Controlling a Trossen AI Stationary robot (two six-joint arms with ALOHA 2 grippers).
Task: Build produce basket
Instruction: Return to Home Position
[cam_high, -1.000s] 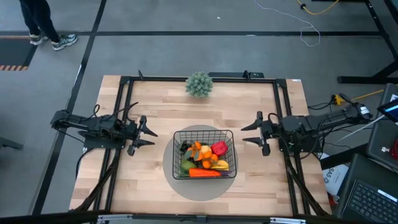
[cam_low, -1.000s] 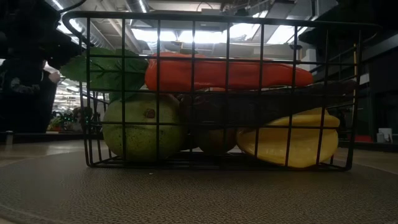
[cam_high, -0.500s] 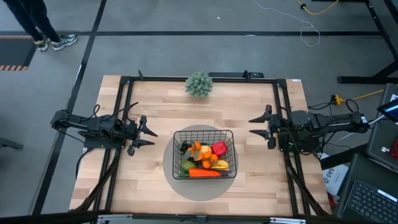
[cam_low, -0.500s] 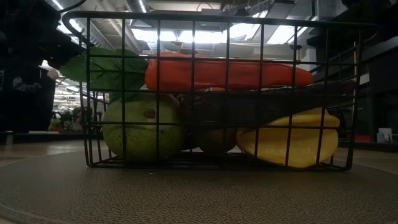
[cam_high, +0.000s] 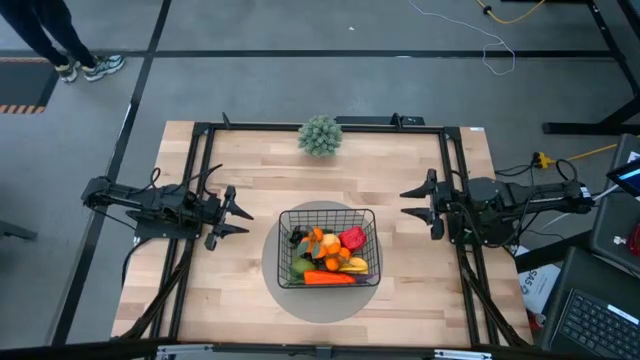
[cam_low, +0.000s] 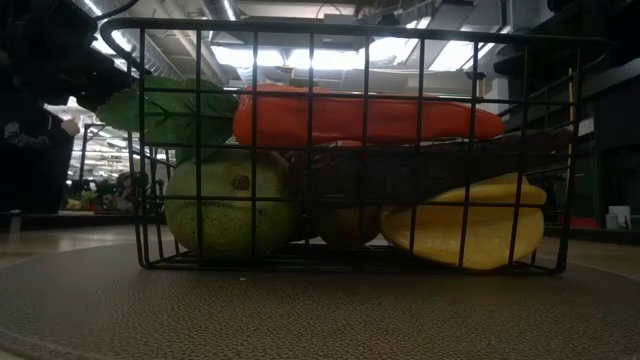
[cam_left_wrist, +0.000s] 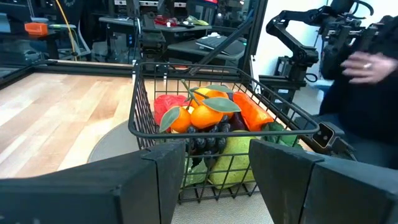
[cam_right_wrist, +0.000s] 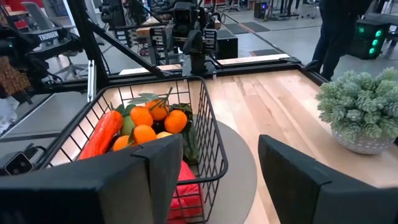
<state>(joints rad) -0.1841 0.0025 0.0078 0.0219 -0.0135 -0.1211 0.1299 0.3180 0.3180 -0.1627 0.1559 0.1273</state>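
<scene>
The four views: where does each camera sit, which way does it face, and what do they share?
High view: above the table, looking straight down; left gripper and right gripper flank the basket.
Low view: at tabletop height, level, facing the basket's side; no gripper plainly shows.
Left wrist view: on the left arm, looking past its own fingers at the basket.
Right wrist view: on the right arm, past its own fingers at the basket and plant.
Shared: both wrist views see the basket's oranges, from opposite sides.

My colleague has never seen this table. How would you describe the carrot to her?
Between the left gripper and right gripper, a black wire basket stands on a round grey mat. The carrot lies atop the heap along the side opposite the plant: the only long, straight orange piece; the tangerines are round.
</scene>
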